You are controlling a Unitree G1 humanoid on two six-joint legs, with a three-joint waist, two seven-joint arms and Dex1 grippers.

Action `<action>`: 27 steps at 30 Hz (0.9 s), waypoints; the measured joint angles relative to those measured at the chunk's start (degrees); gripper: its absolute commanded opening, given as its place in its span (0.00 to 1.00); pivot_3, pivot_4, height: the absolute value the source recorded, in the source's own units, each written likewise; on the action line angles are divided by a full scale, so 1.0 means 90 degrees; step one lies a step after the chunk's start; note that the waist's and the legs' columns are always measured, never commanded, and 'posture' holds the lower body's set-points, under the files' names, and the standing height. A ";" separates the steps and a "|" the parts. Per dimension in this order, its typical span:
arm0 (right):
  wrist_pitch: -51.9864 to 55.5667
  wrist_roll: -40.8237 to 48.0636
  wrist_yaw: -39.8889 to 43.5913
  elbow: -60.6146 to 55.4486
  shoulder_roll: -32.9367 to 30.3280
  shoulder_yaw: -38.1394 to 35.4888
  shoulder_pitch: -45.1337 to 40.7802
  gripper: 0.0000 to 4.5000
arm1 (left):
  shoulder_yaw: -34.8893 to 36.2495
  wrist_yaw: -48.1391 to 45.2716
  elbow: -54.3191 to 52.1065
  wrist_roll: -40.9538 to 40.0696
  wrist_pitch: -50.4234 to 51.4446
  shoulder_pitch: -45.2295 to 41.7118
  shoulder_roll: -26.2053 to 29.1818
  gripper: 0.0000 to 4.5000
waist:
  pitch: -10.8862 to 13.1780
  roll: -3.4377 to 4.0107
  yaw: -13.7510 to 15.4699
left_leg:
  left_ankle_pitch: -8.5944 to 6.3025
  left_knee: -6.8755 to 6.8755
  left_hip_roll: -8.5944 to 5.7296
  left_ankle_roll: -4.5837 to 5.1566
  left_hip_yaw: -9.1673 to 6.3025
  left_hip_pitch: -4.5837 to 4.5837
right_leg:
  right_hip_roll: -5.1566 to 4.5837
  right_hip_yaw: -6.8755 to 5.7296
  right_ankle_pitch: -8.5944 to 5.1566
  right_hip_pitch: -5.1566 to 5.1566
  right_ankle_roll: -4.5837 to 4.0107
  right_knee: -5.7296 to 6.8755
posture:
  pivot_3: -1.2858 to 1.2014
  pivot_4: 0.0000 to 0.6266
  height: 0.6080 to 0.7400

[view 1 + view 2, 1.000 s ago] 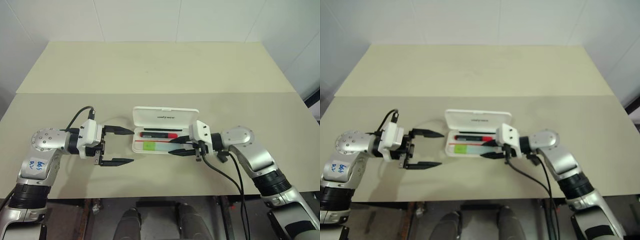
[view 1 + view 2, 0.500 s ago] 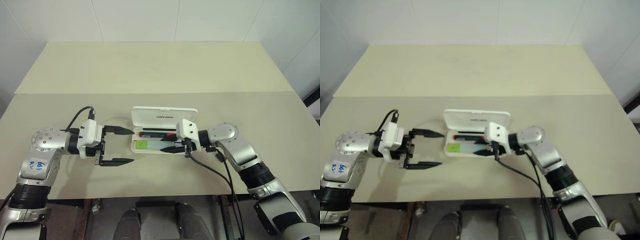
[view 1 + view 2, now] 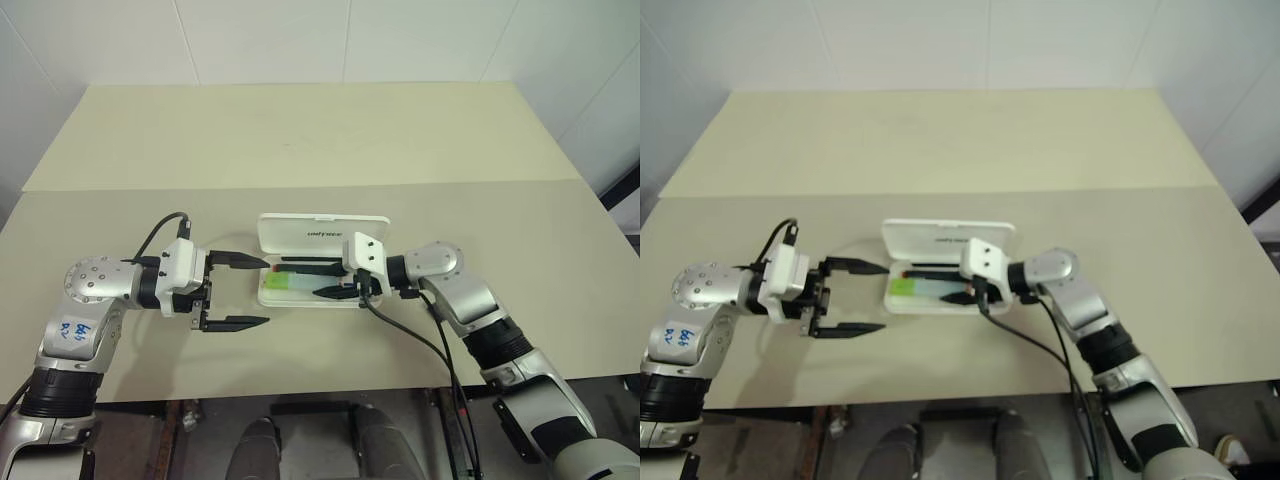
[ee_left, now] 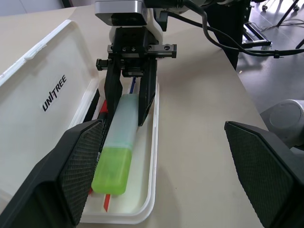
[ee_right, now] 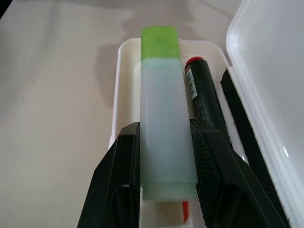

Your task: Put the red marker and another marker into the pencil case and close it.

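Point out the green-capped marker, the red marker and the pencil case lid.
green-capped marker (image 5: 160,42): right wrist view, on its lime cap.
red marker (image 5: 204,102): right wrist view, on its black barrel.
pencil case lid (image 4: 42,76): left wrist view, on the inner face.

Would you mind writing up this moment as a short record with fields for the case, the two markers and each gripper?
pencil case: on the table, lid open and standing back, tray facing up
red marker: lying in the tray, beside the green one, on the lid side
green marker: lying along the tray, lime cap pointing at the left gripper
right gripper: over the tray, fingers closed on the green marker's pale body
left gripper: open, beside the case's end, holding nothing
task state: both markers in the tray, lid not yet closed
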 measured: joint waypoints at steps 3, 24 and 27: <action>-0.0002 -0.0016 0.0002 0.0035 0.0033 0.0000 0.0000 0.24 | -0.0002 0.0000 0.0000 0.0000 0.0000 -0.0001 -0.0004 0.97 | 0.0000 0.0000 0.0000 | 0.0000 0.0000 0.0000 0.0000 0.0000 0.0000 | 0.0000 0.0000 0.0000 0.0000 0.0000 0.0000 | 0.52 0.24 1.00; 0.0135 0.0105 0.0200 -0.0166 0.0027 -0.0001 0.0115 0.80 | -0.0020 0.0007 0.0000 0.0001 0.0016 -0.0037 -0.0061 0.97 | 0.0000 0.0000 0.0000 | 0.0000 0.0000 0.0000 0.0000 0.0000 0.0000 | 0.0000 0.0000 0.0000 0.0000 0.0000 0.0002 | 0.52 0.24 1.00; 0.0128 0.0105 0.0182 -0.0166 0.0028 -0.0001 0.0140 0.80 | -0.0033 0.0008 -0.0002 0.0001 0.0033 -0.0039 -0.0065 0.97 | 0.0000 0.0000 -0.0001 | 0.0000 0.0000 0.0000 0.0000 0.0000 0.0000 | 0.0000 0.0000 0.0000 0.0000 0.0000 0.0001 | 0.52 0.24 1.00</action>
